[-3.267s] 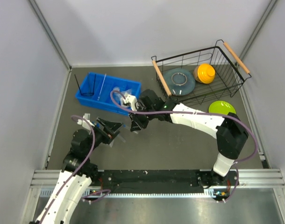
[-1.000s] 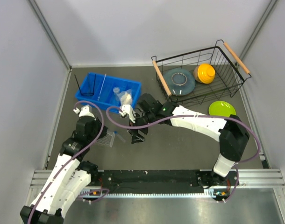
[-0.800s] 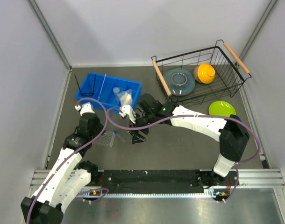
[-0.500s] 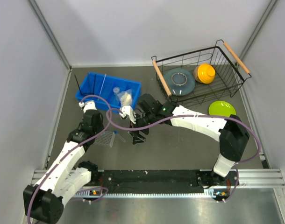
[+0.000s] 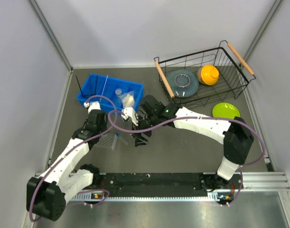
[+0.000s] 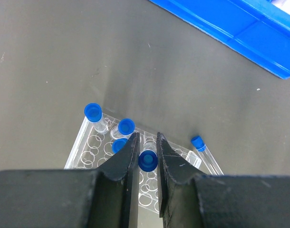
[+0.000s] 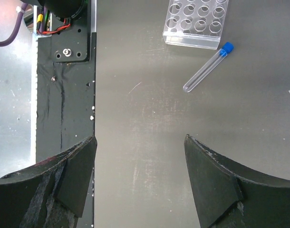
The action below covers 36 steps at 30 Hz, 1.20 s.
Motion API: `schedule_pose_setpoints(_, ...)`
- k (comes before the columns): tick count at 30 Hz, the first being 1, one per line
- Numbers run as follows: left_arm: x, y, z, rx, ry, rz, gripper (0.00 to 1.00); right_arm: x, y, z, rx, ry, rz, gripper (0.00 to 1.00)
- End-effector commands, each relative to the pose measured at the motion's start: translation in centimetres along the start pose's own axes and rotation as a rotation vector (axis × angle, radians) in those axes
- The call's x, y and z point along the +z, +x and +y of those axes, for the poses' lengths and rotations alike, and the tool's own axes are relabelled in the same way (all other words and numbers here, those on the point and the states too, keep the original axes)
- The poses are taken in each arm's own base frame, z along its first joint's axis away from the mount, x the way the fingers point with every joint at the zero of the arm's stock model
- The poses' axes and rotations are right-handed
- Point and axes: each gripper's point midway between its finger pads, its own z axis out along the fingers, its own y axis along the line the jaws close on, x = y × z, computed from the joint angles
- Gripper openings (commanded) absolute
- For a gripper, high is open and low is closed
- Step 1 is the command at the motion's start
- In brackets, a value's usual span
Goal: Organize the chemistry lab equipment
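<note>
A blue-capped test tube (image 6: 148, 160) is pinched upright by the left gripper (image 6: 147, 151), jaws narrow, pretty much straight over the clear tube rack (image 6: 85, 154), where others are already seated. One loose tube (image 7: 207, 66) is seen flat on the table (image 7: 149, 104) just beside the rack, slanted, cap rackward, ahead of the right gripper (image 7: 139, 142), jaws spread wide, empty.

We see the clear tube rack (image 5: 106, 141) at near left, three blue-capped test tubes (image 6: 93, 113) upright inside, a fourth tube (image 6: 148, 160) in the left fingers (image 6: 122, 159), a loose tube (image 7: 205, 70) lying beside the rack.
</note>
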Motion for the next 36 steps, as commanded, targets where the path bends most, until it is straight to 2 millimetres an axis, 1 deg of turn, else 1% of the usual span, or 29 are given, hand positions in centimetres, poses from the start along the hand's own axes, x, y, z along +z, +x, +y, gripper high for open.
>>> schedule_pose_setpoints(1,-0.1,-2.3,-0.6,-0.015,0.009,-0.057,0.13,-0.7,-2.8,0.2,-0.064,0.002,-0.062,0.75)
schedule_pose_setpoints(8,0.1,-2.0,-0.8,-0.01,0.016,-0.04,0.17,-0.7,-2.7,0.2,-0.064,0.003,-0.06,0.75)
schedule_pose_setpoints(12,-0.1,-2.0,-0.7,-0.011,0.011,-0.037,0.26,-0.6,-2.7,0.1,-0.063,0.003,-0.057,0.75)
schedule_pose_setpoints(15,-0.4,-2.2,-0.6,-0.015,0.012,-0.043,0.31,-0.6,-2.6,0.1,-0.063,0.003,-0.056,0.75)
schedule_pose_setpoints(24,-2.2,-3.4,-0.7,-0.035,0.039,-0.071,0.36,-0.3,-2.4,0.0,-0.056,-0.005,-0.046,0.75)
schedule_pose_setpoints(27,-3.4,-4.4,-0.8,-0.061,0.057,-0.1,0.46,-0.1,-2.1,-0.1,-0.057,-0.004,-0.039,0.75)
schedule_pose_setpoints(28,-3.9,-4.7,-0.8,-0.081,0.063,-0.117,0.55,0.0,-2.2,-0.1,-0.059,-0.003,-0.039,0.75)
schedule_pose_setpoints(29,-4.3,-5.1,-0.7,-0.088,0.065,-0.133,0.58,0.3,-1.9,-0.2,-0.055,-0.001,-0.028,0.75)
schedule_pose_setpoints(30,-4.6,-5.2,-0.6,-0.092,0.068,-0.142,0.62,0.3,-2.0,-0.3,-0.056,0.006,-0.028,0.75)
schedule_pose_setpoints(32,-5.6,-5.7,-0.4,-0.103,0.083,-0.174,0.72,1.1,-1.7,-0.4,-0.041,0.013,-0.011,0.75)
schedule_pose_setpoints(34,-6.6,-5.8,0.0,-0.119,0.094,-0.2,0.79,1.7,-1.8,-0.4,-0.019,0.021,-0.003,0.75)
schedule_pose_setpoints(35,-6.8,-5.8,0.2,-0.123,0.094,-0.204,0.84,2.3,-1.8,-0.6,-0.016,0.048,0.012,0.75)
schedule_pose_setpoints(36,-7.1,-5.8,0.4,-0.129,0.091,-0.213,0.87,3.2,-1.6,-0.9,-0.007,0.063,0.028,0.75)
